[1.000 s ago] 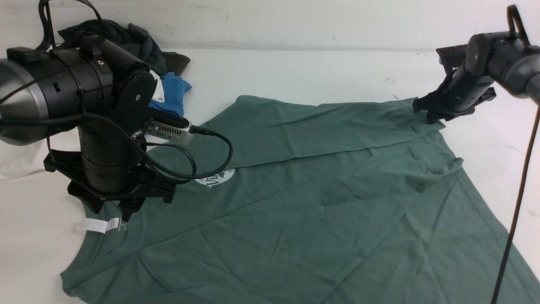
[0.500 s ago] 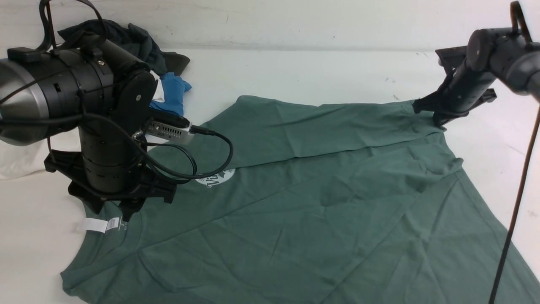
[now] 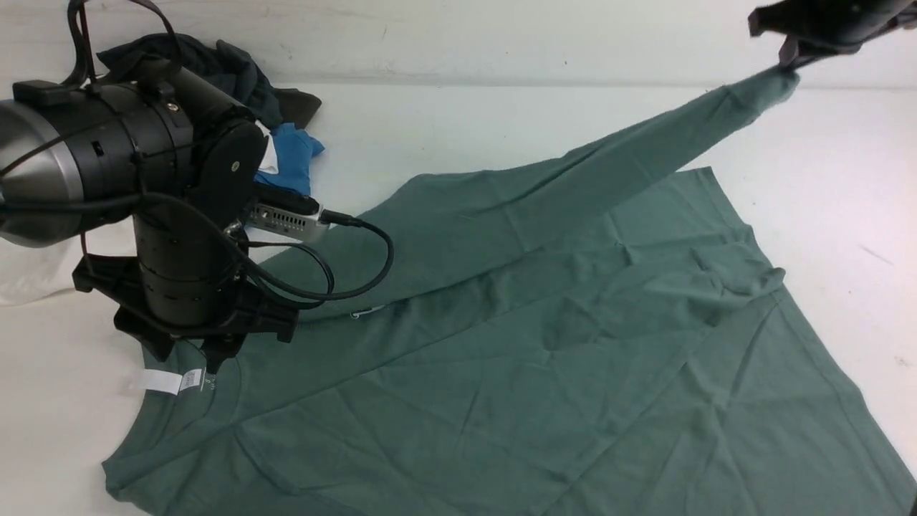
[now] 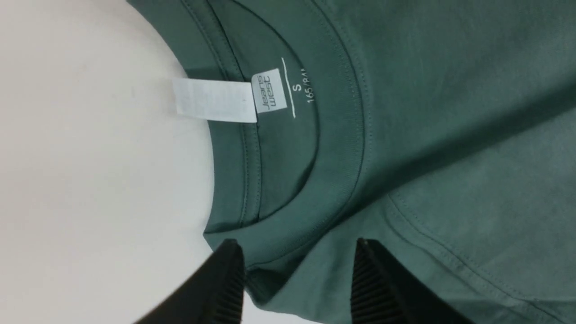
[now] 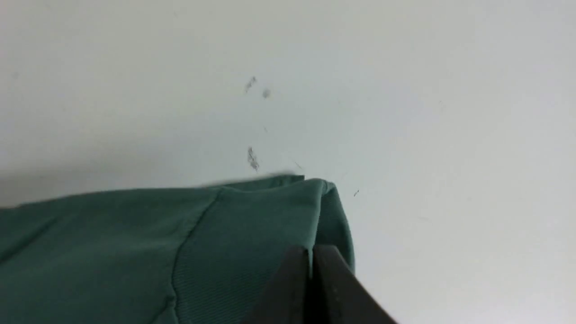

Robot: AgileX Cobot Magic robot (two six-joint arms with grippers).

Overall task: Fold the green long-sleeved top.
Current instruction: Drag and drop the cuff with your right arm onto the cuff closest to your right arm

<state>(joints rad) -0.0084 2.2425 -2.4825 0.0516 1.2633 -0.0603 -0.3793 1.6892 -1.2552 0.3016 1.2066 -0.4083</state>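
Left arm: low over the worktop's left side, wrist pointing straight down. Left gripper: fingers parted, tips down, nothing clamped. Right arm: mostly out of frame, high above the far right corner. Right gripper: fingers pressed together, pinching the cuff of the green long-sleeved top.

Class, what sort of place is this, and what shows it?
Probably a robot lab bench for folding clothes: a plain white table, the green top spread on it, its sleeve held up by the right gripper, and spare garments heaped at the back.
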